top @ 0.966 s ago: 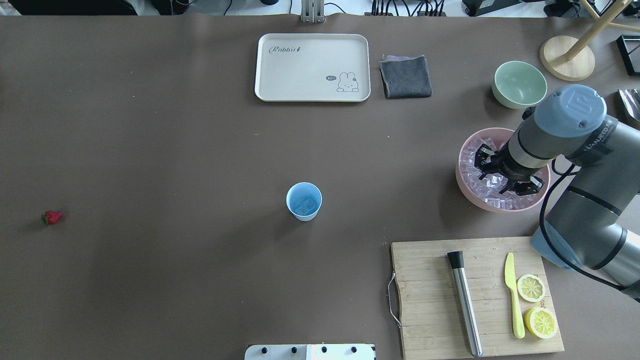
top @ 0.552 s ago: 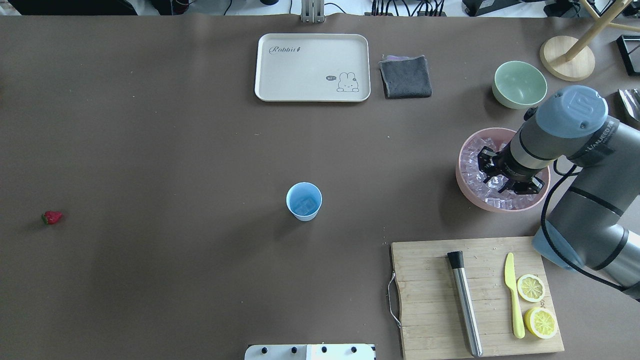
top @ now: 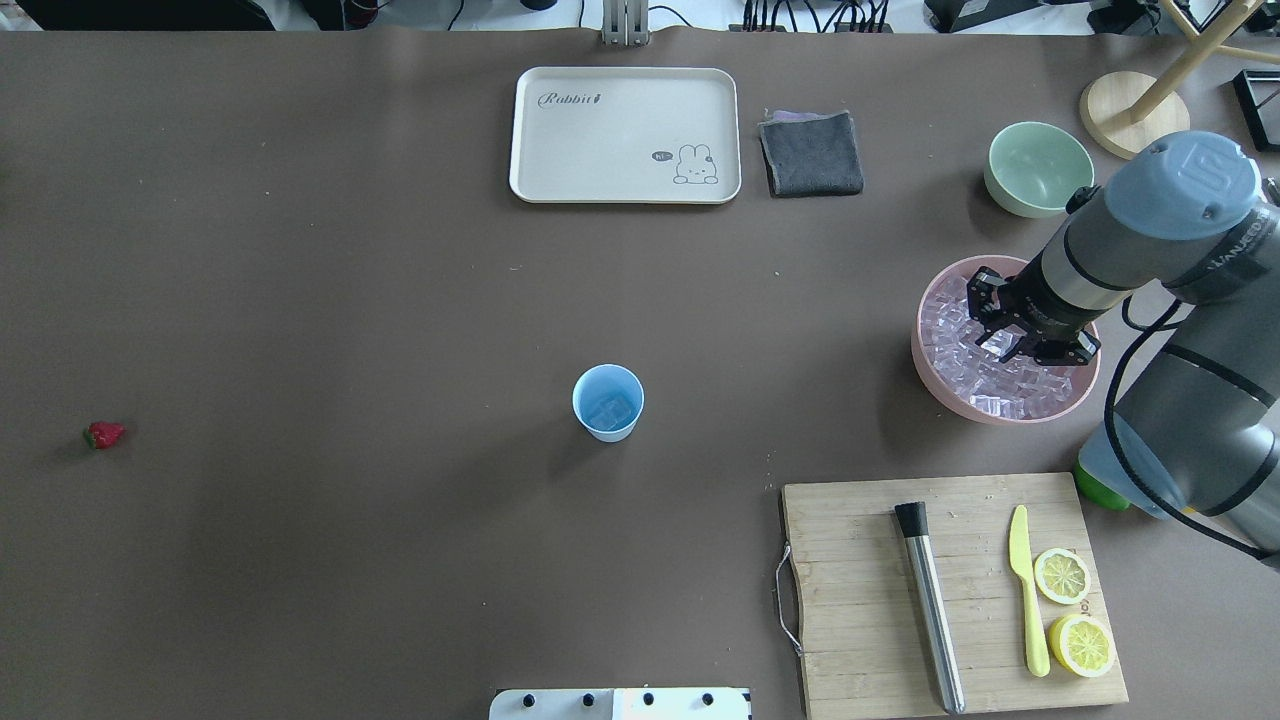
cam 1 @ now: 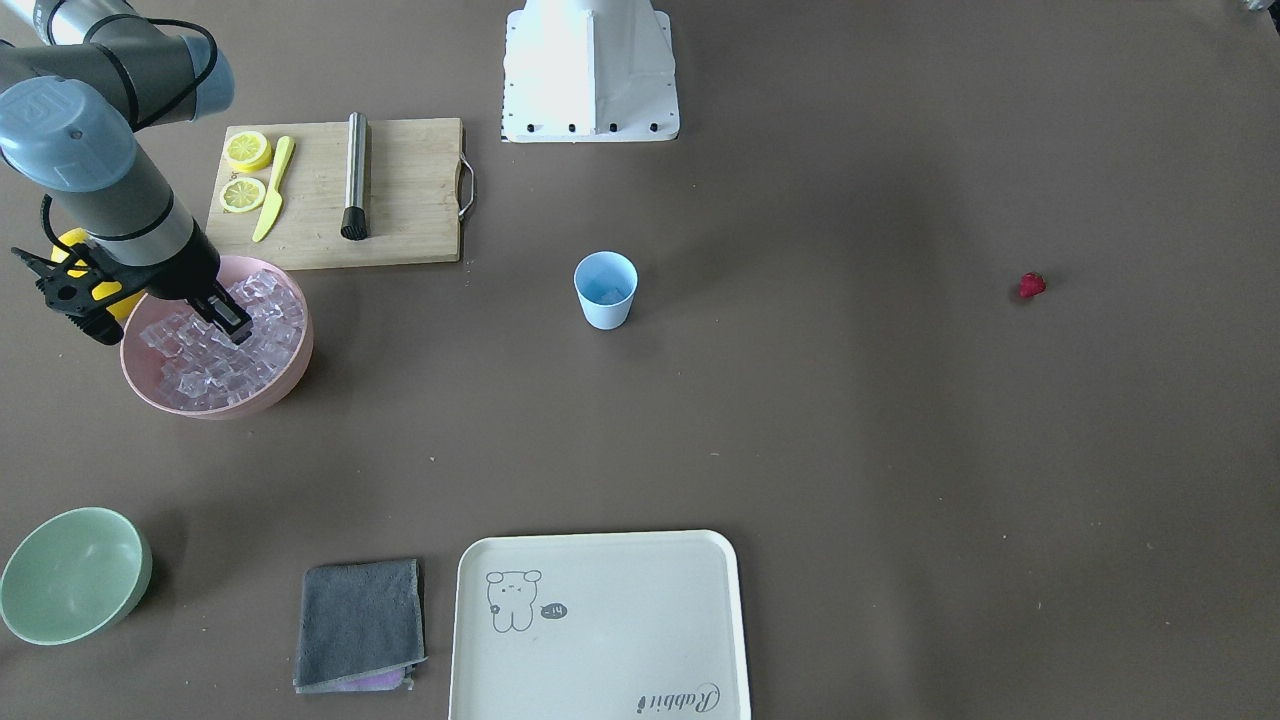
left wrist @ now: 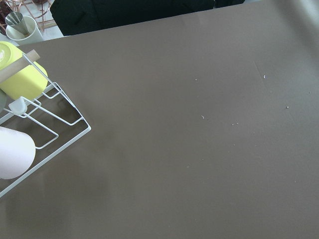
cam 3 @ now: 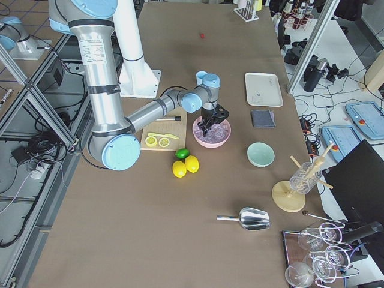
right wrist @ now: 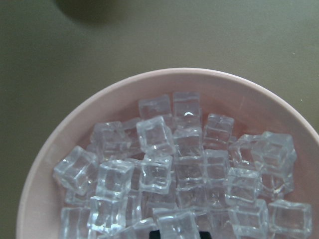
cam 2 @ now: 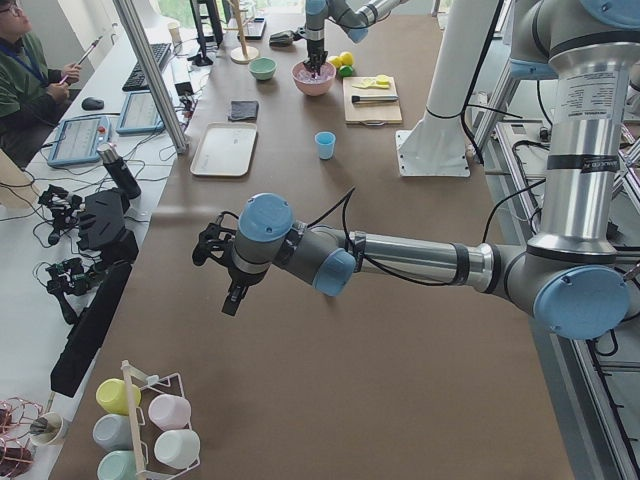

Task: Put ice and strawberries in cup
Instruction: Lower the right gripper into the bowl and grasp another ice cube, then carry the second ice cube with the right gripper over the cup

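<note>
Right tool [top: 1001, 339] is clenching an ice cube [right wrist: 175, 225] in the pink bowl [top: 918, 345]. Left tool [cam 2: 231, 294] is hovering over the tabletop [cam 2: 330, 385], wide open and empty.

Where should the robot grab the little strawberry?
Probably across the red middle of the strawberry, coming straight down from above: it lies low on the table with nothing close beside it, so both sides are free.

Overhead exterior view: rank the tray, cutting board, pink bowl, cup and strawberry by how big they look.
Largest to smallest:
1. cutting board, though it lies nearest the camera, which may flatter it
2. tray
3. pink bowl
4. cup
5. strawberry
</note>
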Controlling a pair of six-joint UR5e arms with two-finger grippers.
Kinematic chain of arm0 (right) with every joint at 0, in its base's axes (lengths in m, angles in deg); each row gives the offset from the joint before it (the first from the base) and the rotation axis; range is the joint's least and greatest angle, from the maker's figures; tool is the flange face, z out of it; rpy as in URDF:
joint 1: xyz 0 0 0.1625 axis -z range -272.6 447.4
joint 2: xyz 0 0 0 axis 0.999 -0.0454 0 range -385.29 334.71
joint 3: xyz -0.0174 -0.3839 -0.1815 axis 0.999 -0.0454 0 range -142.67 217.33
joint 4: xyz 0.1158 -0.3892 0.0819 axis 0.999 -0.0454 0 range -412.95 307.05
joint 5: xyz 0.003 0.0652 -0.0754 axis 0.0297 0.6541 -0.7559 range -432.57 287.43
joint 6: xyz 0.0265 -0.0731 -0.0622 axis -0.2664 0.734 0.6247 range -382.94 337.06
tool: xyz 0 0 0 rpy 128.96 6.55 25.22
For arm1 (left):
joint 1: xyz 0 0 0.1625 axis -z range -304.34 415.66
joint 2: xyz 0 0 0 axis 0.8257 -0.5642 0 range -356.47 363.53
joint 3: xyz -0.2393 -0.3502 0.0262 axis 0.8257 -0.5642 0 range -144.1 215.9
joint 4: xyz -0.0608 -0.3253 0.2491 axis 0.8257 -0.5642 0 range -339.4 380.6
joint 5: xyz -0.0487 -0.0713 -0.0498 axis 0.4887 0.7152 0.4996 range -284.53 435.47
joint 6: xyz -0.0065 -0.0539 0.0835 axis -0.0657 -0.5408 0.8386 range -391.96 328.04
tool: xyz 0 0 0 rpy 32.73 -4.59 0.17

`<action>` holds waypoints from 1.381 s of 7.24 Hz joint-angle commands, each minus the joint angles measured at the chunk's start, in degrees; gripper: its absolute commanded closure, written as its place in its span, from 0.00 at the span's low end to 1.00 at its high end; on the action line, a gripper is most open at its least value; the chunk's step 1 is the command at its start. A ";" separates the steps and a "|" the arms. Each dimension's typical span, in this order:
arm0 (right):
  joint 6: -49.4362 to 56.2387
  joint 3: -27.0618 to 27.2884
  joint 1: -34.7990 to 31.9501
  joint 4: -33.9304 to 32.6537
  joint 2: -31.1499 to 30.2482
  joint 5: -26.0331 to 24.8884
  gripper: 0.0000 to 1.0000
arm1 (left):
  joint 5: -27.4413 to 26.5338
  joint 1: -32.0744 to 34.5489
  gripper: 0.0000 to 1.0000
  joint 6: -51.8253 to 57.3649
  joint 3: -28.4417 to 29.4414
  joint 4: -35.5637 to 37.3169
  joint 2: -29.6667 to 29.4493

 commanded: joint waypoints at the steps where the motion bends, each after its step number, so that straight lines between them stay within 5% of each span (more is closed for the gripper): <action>1: 0.07 2.22 -2.11 -0.09 0.28 2.26 1.00 | 0.00 -0.09 0.02 -0.09 0.10 0.01 -0.03; 6: -3.52 4.07 5.77 -6.94 17.57 -0.19 1.00 | 0.00 -0.18 0.02 0.00 0.54 0.54 -0.56; 10: -2.84 2.76 19.65 -6.50 26.38 -11.86 1.00 | 0.00 -0.18 0.02 0.18 1.50 0.53 -0.12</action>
